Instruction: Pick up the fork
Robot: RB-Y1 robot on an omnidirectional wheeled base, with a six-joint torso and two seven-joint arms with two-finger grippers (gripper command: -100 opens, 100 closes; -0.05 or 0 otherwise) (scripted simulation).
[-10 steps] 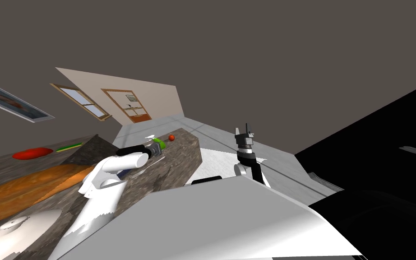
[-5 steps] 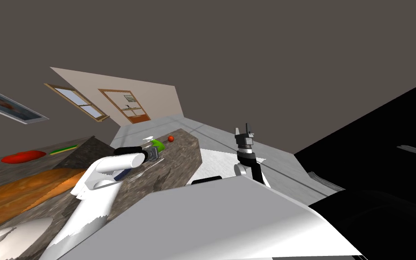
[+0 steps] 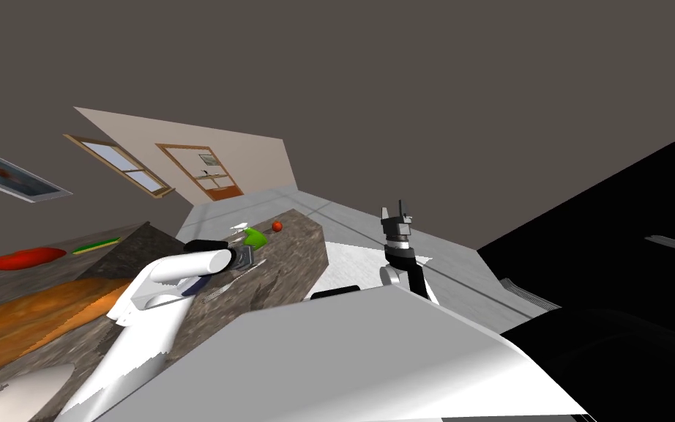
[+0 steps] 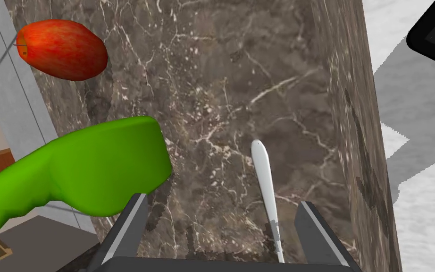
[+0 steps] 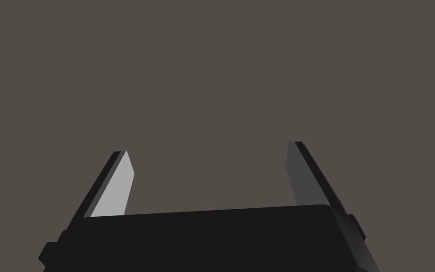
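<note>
Since a second ago our left gripper (image 4: 223,200) has drawn back along the tabletop (image 4: 221,71). Its fingers (image 4: 129,222) stand wide apart and empty, straddling the white fork (image 4: 264,184) off-centre near the tabletop's long edge. We should centre on the handle, lower, then close. Our right gripper (image 5: 209,148) gapes, empty.

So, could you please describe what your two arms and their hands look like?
My left arm is a white, rounded tube with a black joint band; its left hand has two thin grey blade fingers on a dark body. My right arm is black and grey with a pale round joint, and the right hand is a black box with grey blades.
</note>
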